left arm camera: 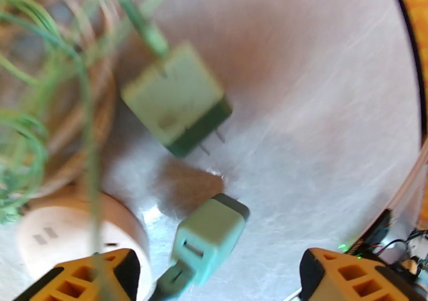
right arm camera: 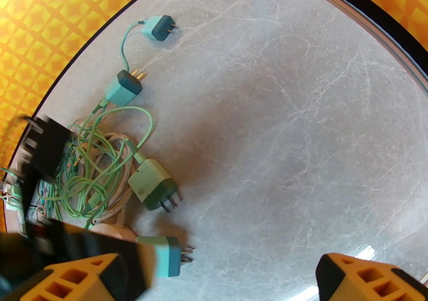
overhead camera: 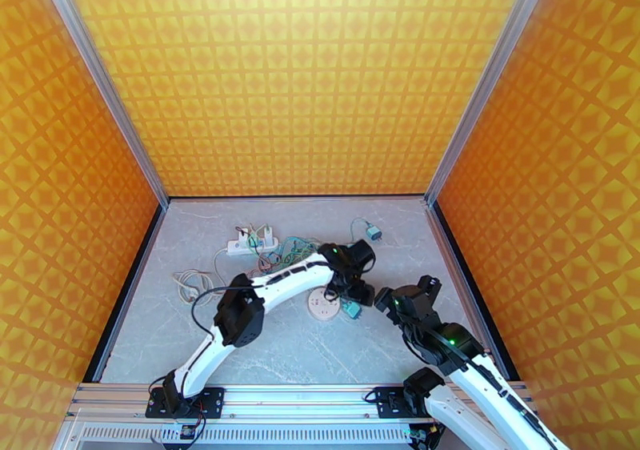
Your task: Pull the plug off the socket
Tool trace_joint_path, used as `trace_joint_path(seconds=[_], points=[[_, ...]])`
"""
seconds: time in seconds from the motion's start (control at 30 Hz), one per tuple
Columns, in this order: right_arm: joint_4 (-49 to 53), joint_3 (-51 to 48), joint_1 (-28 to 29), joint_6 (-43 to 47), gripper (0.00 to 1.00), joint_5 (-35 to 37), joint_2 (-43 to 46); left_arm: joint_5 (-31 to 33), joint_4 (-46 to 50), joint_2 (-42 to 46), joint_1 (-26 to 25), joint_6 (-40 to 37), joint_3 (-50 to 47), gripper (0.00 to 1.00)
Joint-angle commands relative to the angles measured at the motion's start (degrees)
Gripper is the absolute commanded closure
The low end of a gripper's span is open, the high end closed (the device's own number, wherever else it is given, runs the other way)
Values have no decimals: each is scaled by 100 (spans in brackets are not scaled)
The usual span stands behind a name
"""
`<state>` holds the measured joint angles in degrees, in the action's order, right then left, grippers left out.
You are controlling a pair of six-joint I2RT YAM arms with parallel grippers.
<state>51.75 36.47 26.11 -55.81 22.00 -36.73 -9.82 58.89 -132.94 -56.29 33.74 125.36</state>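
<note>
Your left gripper stands released. Its orange fingers are spread wide on either side of the teal plug, and neither one appears to touch it. That plug lies flat on the table, off the round white socket and just beside it at its 3 o'clock. A second plug lies at 12 o'clock of the first. Your right gripper is released too, with nothing between its fingers.

teal plug loose beside white socket
</note>
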Motion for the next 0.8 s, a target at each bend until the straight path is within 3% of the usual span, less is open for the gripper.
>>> trace_joint_path(seconds=[0.0,0.17,0.27,0.53,0.77], points=[[172,338,-31,63,1,-90,52,436,-215,525,240,-151,-112,17],[152,676,-35,309,2,-187,-84,898,-420,911,610,-249,-361,10],[-111,826,-35,505,1,-506,-419,1072,-633,1119,835,-306,-612,0],[-1106,1391,-13,950,1,-1394,-1953,1581,-736,1498,1340,-390,-979,1],[-1725,2065,212,1407,1,-1532,-3155,1836,-744,1891,1789,-334,-1371,1]])
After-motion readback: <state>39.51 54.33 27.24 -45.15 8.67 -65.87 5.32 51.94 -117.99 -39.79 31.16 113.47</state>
